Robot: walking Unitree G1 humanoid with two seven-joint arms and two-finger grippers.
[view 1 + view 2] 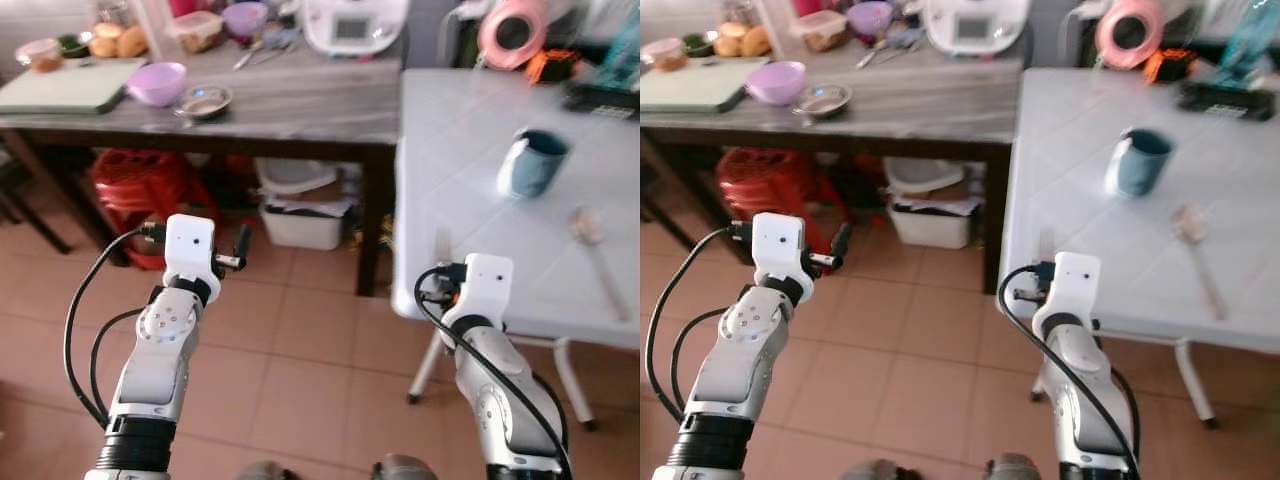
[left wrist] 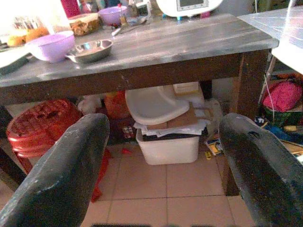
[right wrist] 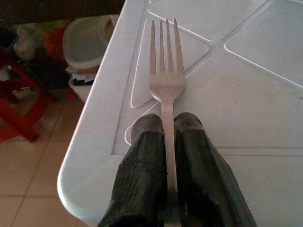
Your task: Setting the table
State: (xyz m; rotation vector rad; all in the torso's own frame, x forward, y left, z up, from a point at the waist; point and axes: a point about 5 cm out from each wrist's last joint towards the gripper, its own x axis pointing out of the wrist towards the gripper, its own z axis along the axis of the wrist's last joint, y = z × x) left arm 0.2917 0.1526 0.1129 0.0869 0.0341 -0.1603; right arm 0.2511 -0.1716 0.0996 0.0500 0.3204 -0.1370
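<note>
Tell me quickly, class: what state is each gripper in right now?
Left gripper: open, holding nothing, out before the dark wooden table.
Right gripper: shut on the fork, over the white table's corner.

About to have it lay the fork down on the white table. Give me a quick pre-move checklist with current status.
1. Grip: right tool is shut on the silver metal fork, handle pinched between both fingers: ok.
2. Fork position: tines reach over the corner of the white tiled table: ok.
3. Fork height: whether the tines touch the surface, cannot tell.
4. Landing spot: tabletop under and ahead of the tines is bare: ok.
5. Neighbours: blue ceramic mug and long-handled spoon lie well apart from the fork, further along the table: ok.
6. Left tool is open, over the floor short of the dark wooden table, holding nothing: ok.
</note>
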